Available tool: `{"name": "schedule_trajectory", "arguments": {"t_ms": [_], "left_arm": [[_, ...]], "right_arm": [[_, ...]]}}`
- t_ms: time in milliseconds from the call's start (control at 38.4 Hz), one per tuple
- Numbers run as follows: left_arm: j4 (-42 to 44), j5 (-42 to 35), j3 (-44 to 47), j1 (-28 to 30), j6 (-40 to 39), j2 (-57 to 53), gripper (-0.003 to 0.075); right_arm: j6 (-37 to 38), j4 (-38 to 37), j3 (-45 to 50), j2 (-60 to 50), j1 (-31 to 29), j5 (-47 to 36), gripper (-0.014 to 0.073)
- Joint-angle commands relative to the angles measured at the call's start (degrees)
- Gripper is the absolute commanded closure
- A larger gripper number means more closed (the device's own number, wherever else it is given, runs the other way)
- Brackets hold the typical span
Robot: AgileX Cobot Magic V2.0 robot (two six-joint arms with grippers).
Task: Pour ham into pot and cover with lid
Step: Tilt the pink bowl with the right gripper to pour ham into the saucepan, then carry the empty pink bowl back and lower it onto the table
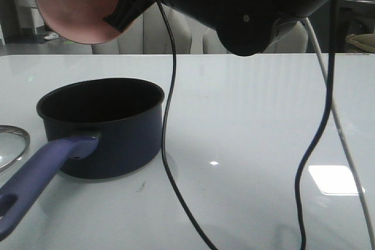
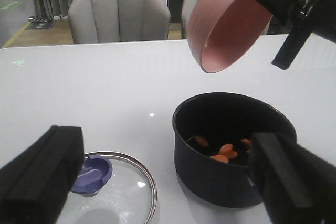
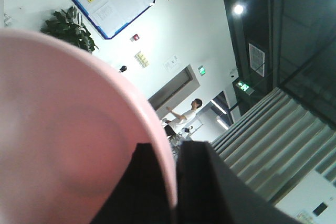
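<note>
Now the ham (image 2: 223, 151) lies in the pot (image 2: 231, 145), center-right in the left wrist view.
Right end effector (image 3: 176, 182) clamped on tipped pink bowl (image 2: 226, 22) above; left end effector (image 2: 173, 182) apart over lid (image 2: 118, 184) on counter (image 2: 105, 87).

Desk (image 1: 246, 115) is glossy white and mirrors the lights. Pot (image 2: 220, 174) has a matt dark outside and a dull black inside. Lid (image 2: 137, 192) is clear glass with a shiny metal rim. The bowl (image 2: 226, 30) pinched in my right end effector (image 3: 176, 182) looks like smooth pink plastic. My left end effector's pads (image 2: 39, 174) are matt black foam.
</note>
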Motion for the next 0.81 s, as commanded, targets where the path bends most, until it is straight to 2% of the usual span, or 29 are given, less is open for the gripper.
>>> {"name": "schedule_trajectory", "arguments": {"t_ms": [0, 104, 235, 313, 417, 547, 626, 782], "left_arm": [[-0.1, -4.6, -2.1, -0.5, 0.1, 0.5, 0.0051], [-0.1, -4.5, -2.1, -0.5, 0.1, 0.5, 0.0051], [-0.1, -4.5, -2.1, -0.5, 0.1, 0.5, 0.0051], [-0.1, -4.5, -2.1, -0.5, 0.1, 0.5, 0.0051], [-0.1, -4.5, -2.1, -0.5, 0.1, 0.5, 0.0051], [-0.1, -4.5, -2.1, -0.5, 0.1, 0.5, 0.0051], [-0.1, -4.5, -2.1, -0.5, 0.1, 0.5, 0.0051], [-0.1, -4.5, -2.1, -0.5, 0.1, 0.5, 0.0051]], "right_arm": [[8.1, 4.2, -1.6, -3.2, -0.1, -3.6, 0.0455], [22.5, 9.4, -1.6, -4.5, -0.1, 1.8, 0.0455], [32.0, 12.9, -2.5, -8.4, -0.1, 16.3, 0.0455], [32.8, 13.3, -4.1, -11.3, -0.1, 27.9, 0.0455], [32.8, 13.3, -7.6, -14.7, -0.3, 47.4, 0.0455], [32.8, 13.3, -11.7, -18.3, -0.9, 66.8, 0.0455], [32.8, 13.3, -13.3, -20.1, -1.7, 75.0, 0.0455], [35.6, 15.6, -13.6, -23.0, -5.9, 85.4, 0.0455]]}}
